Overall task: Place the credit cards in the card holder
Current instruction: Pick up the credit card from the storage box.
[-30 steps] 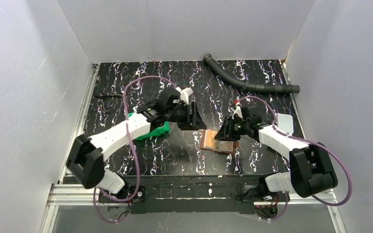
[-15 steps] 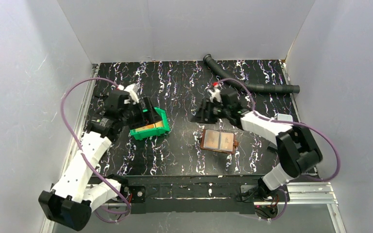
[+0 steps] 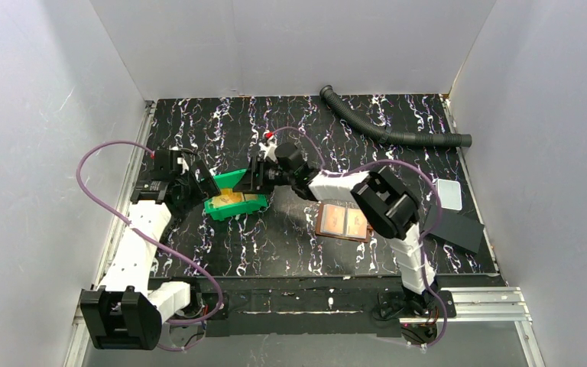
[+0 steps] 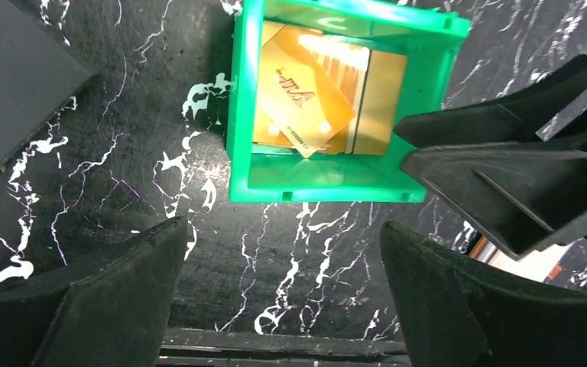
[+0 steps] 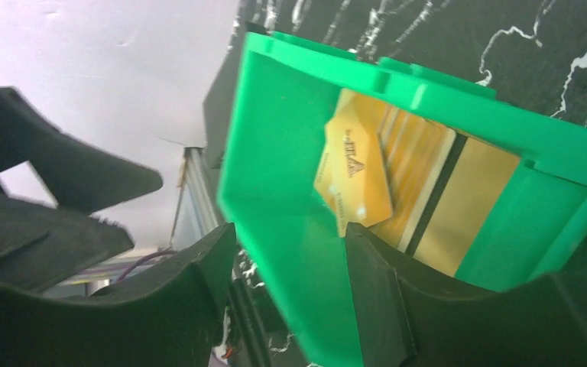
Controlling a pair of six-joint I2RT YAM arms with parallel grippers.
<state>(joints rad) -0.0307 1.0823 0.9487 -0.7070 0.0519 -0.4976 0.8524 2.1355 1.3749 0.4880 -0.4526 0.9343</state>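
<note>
Several orange and yellowish-tan credit cards lie inside a green bin, one orange card slanted on top of the others. The brown card holder lies open on the table to the right of the bin. My left gripper hovers just left of the bin; in the left wrist view it stands wide open over bare table with nothing between its fingers. My right gripper is at the bin's far right corner. In the right wrist view it is open, with one bin wall between its fingers.
A black corrugated hose curves along the back right. A pale translucent plate and a flat black sheet lie at the right edge. Another black sheet lies left of the bin. White walls enclose the table.
The left arm has swung from the table's middle to the bin's left side. The right arm has moved from the card holder across to the bin. Both grippers have opened wider.
</note>
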